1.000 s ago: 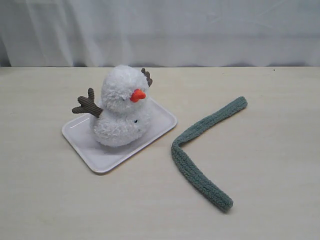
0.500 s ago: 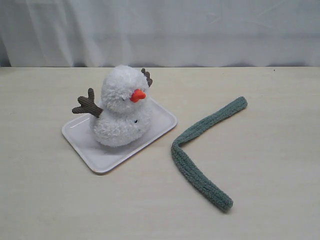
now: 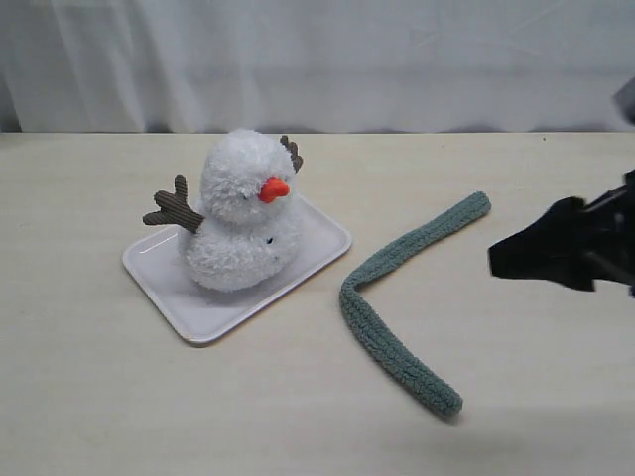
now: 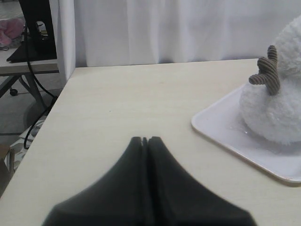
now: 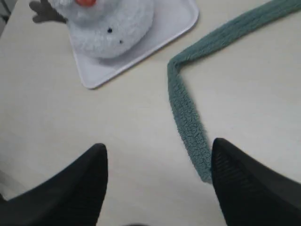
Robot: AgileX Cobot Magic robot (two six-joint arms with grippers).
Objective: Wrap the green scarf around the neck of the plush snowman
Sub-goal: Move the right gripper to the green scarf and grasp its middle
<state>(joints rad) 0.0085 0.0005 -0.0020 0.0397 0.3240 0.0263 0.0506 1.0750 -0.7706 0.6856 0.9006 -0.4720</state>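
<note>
Bare table (image 3: 119, 416) is seen along the near edge, with wide open room at the left and in front of the tray (image 3: 198, 319). The scarf (image 3: 382, 297) is laid flat right of the middle and bent at an elbow, with one rounded end toward the near edge and the other toward the far right. It is dull green, fuzzy and ribbed, and is separated from the tray by bare table. The right gripper (image 5: 157, 143) is held above the right side, its jaws wide apart and empty. The left gripper (image 4: 145, 139) is seen only in its own wrist view, jaws pressed together. Farther back, the snowman (image 3: 243, 213) is seated upright on the tray, its neck (image 3: 230, 220) uncovered.
</note>
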